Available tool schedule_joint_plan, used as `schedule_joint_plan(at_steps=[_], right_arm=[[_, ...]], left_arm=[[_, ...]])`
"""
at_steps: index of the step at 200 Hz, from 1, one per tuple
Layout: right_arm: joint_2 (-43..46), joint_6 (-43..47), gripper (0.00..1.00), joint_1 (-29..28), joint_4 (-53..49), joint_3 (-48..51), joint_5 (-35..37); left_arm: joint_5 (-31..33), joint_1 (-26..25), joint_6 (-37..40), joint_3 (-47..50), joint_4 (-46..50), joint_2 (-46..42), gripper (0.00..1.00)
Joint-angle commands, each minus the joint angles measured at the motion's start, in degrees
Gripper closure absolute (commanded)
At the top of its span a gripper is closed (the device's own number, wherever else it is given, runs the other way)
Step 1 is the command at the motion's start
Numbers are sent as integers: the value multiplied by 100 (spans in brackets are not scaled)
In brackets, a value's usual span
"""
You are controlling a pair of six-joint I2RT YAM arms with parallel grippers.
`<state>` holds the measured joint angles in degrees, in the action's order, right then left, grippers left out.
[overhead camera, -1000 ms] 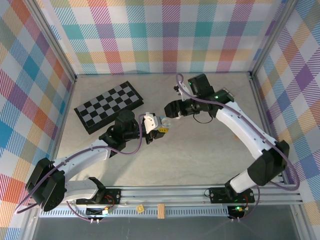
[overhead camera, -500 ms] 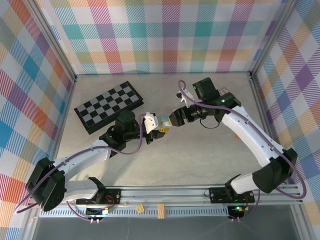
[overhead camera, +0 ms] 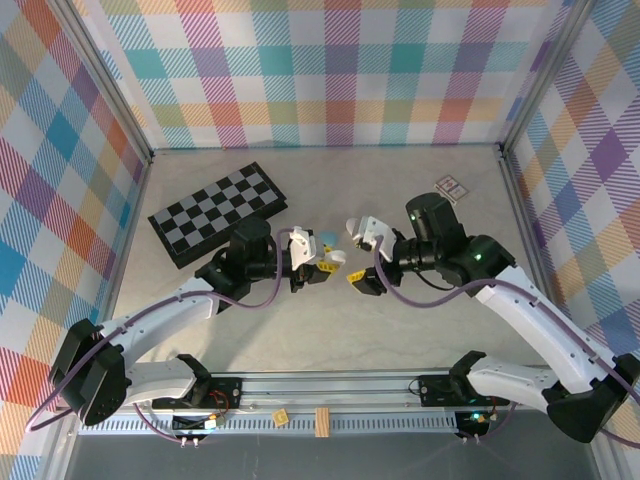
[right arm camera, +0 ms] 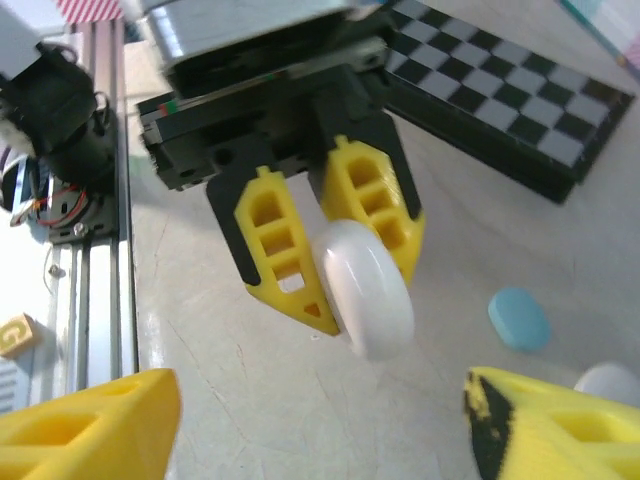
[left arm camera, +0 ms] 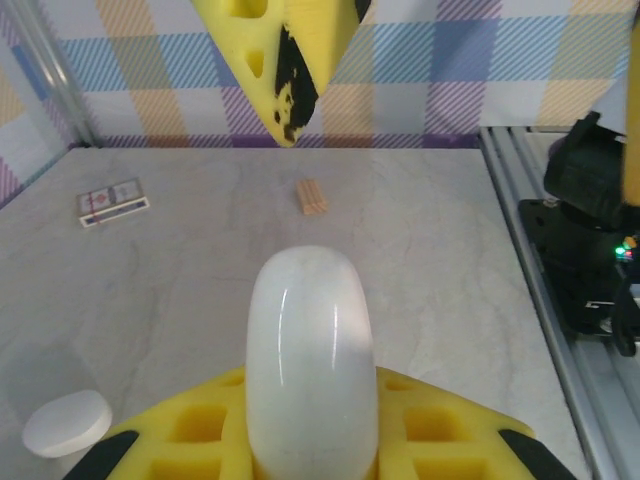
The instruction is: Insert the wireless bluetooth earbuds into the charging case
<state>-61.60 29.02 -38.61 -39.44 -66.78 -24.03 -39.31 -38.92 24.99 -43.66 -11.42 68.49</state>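
Two arms facing | left fingers (right arm camera: 275,240) clamped on white charging case (right arm camera: 365,285), seemingly closed | right fingers (right arm camera: 90,425) spread wide, empty | pale blue rounded object on table (right arm camera: 230,340) nearby | step: case presented, nothing loaded yet | next: probably lid open, then fine pinch

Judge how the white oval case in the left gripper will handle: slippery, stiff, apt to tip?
The white case looks glossy and rounded, so it may slip or pivot in the left gripper, which pinches it near its tips. It looks rigid, probably keeping shape when squeezed. Stood on edge, it would likely tip flat.
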Motion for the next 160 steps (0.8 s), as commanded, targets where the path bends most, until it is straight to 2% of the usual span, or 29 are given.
schedule_joint_plan(at_steps=[1, 67, 127, 147, 160], right_arm=[[-99, 892, 32, -61, 383, 25, -277], [-488, 981, 52, -182, 508, -54, -302], [-642, 1083, 58, -191, 419, -27, -423], [-668, 1071, 71, -189, 399, -45, -418], [-671, 1071, 76, -189, 393, -55, -392]], left_arm=[[-481, 16, 102, -213, 203, -137, 87], [-721, 13, 99, -289, 254, -186, 87], [-738, 18, -3, -209, 71, -246, 87], [-751, 16, -12, -208, 65, -251, 87], [-750, 16, -20, -204, 52, -248, 87]])
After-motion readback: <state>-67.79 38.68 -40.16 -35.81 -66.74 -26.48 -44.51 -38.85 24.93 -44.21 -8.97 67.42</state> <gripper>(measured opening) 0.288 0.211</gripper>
